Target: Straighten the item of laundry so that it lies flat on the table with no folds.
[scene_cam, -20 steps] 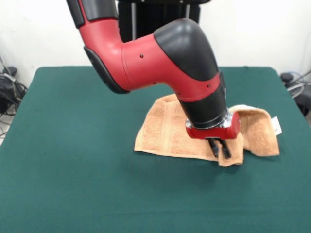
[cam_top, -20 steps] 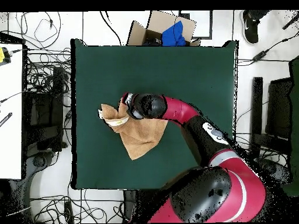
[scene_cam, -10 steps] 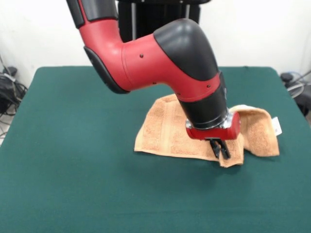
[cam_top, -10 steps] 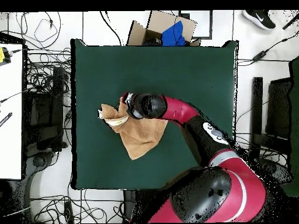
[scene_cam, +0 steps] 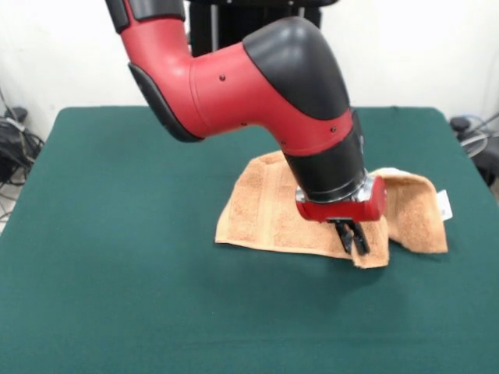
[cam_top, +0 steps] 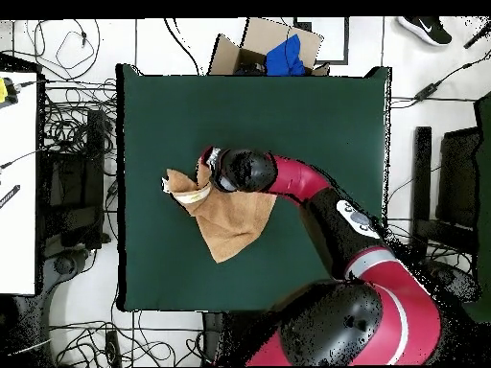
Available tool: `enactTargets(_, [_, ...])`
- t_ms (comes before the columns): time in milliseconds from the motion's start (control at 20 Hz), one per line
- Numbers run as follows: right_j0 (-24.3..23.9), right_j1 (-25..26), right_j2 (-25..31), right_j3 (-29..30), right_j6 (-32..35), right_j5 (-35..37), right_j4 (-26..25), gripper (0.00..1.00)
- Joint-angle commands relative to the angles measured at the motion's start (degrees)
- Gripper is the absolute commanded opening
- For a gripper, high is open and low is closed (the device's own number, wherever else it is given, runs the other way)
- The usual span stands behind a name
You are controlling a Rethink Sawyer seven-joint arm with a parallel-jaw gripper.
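The towel (scene_cam: 273, 214) lies partly flat on the worktop (scene_cam: 117, 273), one end folded over (tag side); the claw (scene_cam: 352, 238) pinches its near edge, unfolding undone.

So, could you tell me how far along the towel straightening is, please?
Little looks done: the peach towel is bunched, one end folded over near its white tag. In hand: the hand pinches the towel's near edge. Left: pull the fold open and spread it flat on the green table.

Peach-orange towel (scene_cam: 269, 214) lies rumpled, folded over on green table (scene_cam: 117, 273)
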Motion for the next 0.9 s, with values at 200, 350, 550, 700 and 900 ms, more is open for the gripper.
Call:
enactTargets(200, [-0.2,-8.2,-4.1,4.1,5.5,7.7,2.4,0.0])
enactTargets(350, [0.5,-11.1,-7.8,3.4,4.9,10.9,0.6,0.0])
enactTargets(550, [2.4,-13.9,-13.0,2.1,5.7,12.5,-2.3,0.0])
enactTargets(700, [4.0,-15.3,-16.1,1.3,6.5,13.5,-3.5,0.0])
enactTargets(900, [7.3,-16.9,-21.1,0.4,9.3,14.6,-4.5,0.0])
